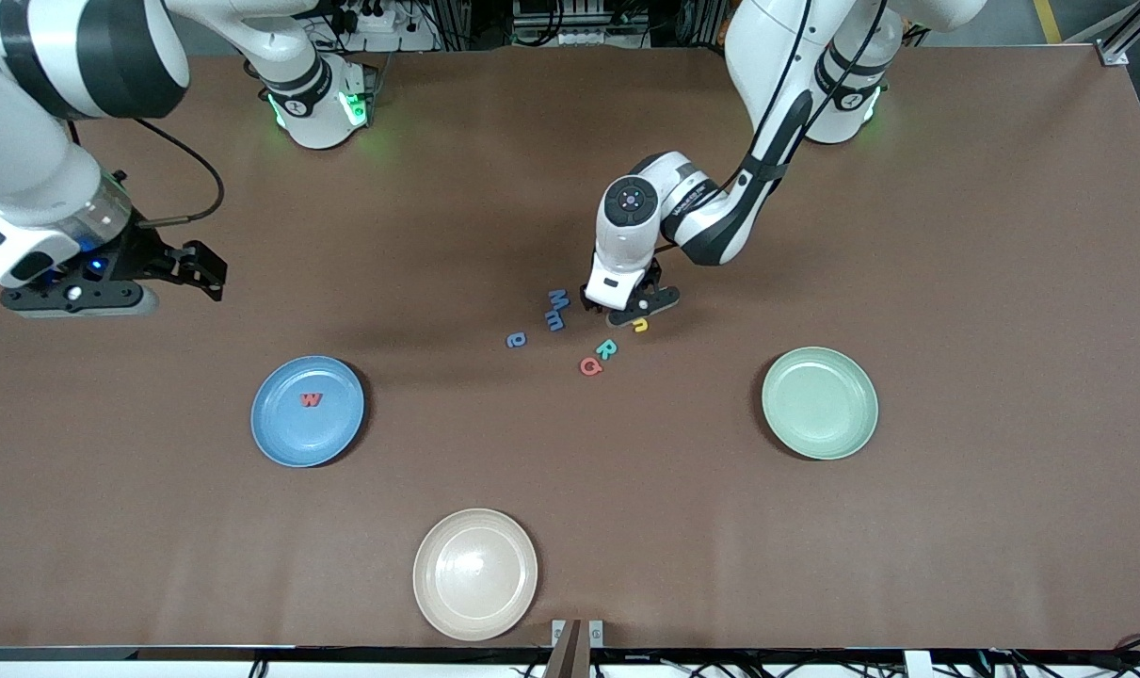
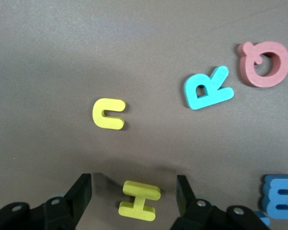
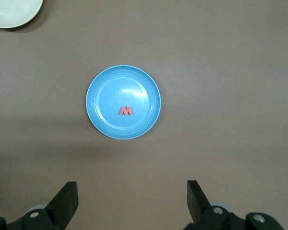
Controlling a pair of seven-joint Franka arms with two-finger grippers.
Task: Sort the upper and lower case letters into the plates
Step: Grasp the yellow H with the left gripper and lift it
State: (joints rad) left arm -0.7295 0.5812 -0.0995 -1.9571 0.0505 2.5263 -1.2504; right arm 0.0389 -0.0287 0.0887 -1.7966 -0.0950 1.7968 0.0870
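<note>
The blue plate (image 1: 282, 438) holds one red letter W (image 1: 312, 399); both also show in the right wrist view, the plate (image 3: 105, 91) and the letter (image 3: 126, 111). The pale green plate (image 1: 820, 403) holds nothing. My left gripper (image 1: 626, 309) is down at the letter cluster, open, its fingers either side of a yellow H (image 2: 139, 200) without touching it (image 2: 133, 184). Around it lie a yellow n (image 1: 639, 325) (image 2: 108, 113), a teal R (image 1: 606, 349) (image 2: 207, 89), a red Q (image 1: 590, 366) (image 2: 264, 63), and blue letters (image 1: 556, 310). My right gripper (image 1: 207, 271) (image 3: 132, 196) is open, empty and moving high over the table.
A cream-white plate (image 1: 475, 574) sits nearest the front camera, empty. A small blue e (image 1: 516, 340) lies apart from the cluster, toward the right arm's end. A blue m (image 2: 278, 196) lies beside my left gripper's finger.
</note>
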